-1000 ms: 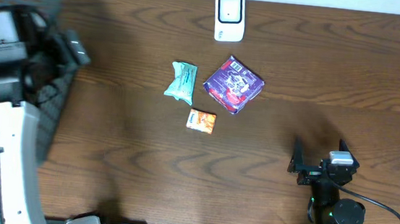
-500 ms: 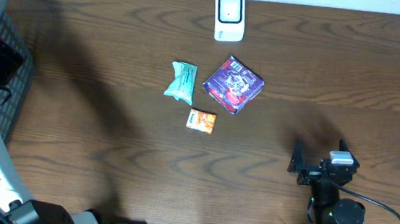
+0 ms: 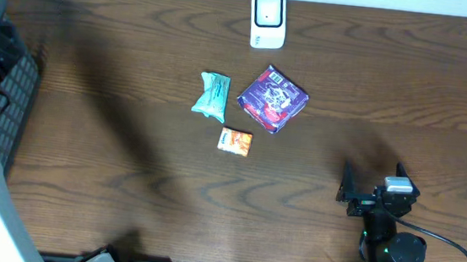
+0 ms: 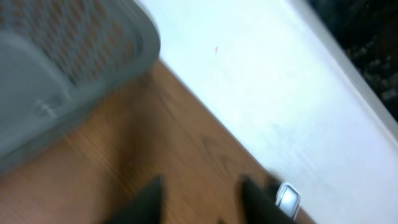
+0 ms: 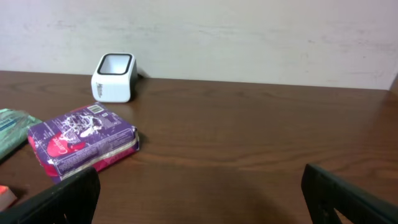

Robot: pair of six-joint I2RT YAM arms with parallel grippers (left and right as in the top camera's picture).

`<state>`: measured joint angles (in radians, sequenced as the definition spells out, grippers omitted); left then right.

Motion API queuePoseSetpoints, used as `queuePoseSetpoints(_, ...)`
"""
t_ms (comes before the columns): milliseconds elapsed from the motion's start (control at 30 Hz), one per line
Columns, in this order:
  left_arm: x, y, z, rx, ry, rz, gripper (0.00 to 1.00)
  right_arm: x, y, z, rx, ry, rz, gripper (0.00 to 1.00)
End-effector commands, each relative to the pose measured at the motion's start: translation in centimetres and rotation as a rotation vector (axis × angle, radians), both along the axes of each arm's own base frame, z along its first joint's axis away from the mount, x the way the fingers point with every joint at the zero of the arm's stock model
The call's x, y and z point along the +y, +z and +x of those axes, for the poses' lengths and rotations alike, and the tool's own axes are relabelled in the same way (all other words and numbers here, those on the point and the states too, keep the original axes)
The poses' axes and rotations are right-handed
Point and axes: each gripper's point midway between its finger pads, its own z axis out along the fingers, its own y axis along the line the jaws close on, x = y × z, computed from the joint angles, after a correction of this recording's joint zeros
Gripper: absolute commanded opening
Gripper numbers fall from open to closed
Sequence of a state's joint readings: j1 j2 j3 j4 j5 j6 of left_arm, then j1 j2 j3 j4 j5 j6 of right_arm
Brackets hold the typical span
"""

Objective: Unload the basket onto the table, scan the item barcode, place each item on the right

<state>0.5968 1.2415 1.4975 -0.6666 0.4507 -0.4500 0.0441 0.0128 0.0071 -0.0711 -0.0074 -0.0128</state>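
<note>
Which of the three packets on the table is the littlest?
The orange packet, lying below the other two in the overhead view. The teal packet and the purple packet are both clearly bigger.

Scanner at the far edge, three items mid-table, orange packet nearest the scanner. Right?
Not quite. The orange packet lies farthest from the scanner; the purple pack is nearest. The overhead view shows it. The rest holds.
</note>
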Motion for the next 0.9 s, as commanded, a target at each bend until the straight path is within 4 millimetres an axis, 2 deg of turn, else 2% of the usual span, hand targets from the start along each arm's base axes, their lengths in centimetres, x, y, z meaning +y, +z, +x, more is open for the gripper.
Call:
queuePoseSetpoints(0, 3.0, 1.8, -1.9, -0.013, 0.215, 0.072, 0.13, -0.1, -0.1, 0.0, 0.003, -0.001, -0.01, 0.99)
queuePoseSetpoints(33, 4.1, 1.6, -2.6, -0.003, 0.299, 0.058, 0.08, -0.1, -0.1, 0.0, 0.003, -0.001, -0.011, 0.99)
queuePoseSetpoints(133, 6.4, 0.9, -3.7, 0.017, 0.439, 0.03, 0.08, -0.1, -0.1, 0.0, 0.003, -0.001, -0.01, 0.99)
queuePoseSetpoints(267, 7.2, -0.3, -3.2, 0.054, 0.441, 0.028, 0.08, -0.1, -0.1, 0.0, 0.003, -0.001, -0.01, 0.99)
queuePoseSetpoints(400, 7.1, -1.5, -2.5, 0.083, 0.414, 0.002, 0.07, -0.1, -0.1, 0.0, 0.003, -0.001, -0.01, 0.99)
queuePoseSetpoints(567, 8.0, -0.2, -2.1, 0.042, 0.43, 0.064, 0.08, -0.1, -0.1, 0.0, 0.003, -0.001, -0.011, 0.99)
queuePoseSetpoints(633, 9.3, -0.5, -3.1, 0.077, 0.508, 0.099, 0.07, -0.1, -0.1, 0.0, 0.003, -0.001, -0.01, 0.99)
queuePoseSetpoints(767, 12.4, -3.4, -6.3, 0.255, 0.726, 0.173, 0.08, -0.1, -0.1, 0.0, 0.003, -0.001, -0.01, 0.99)
queuePoseSetpoints(867, 13.6, -6.7, -7.0, 0.401, 0.775, 0.181, 0.07, -0.1, -0.1, 0.0, 0.003, -0.001, -0.01, 0.99)
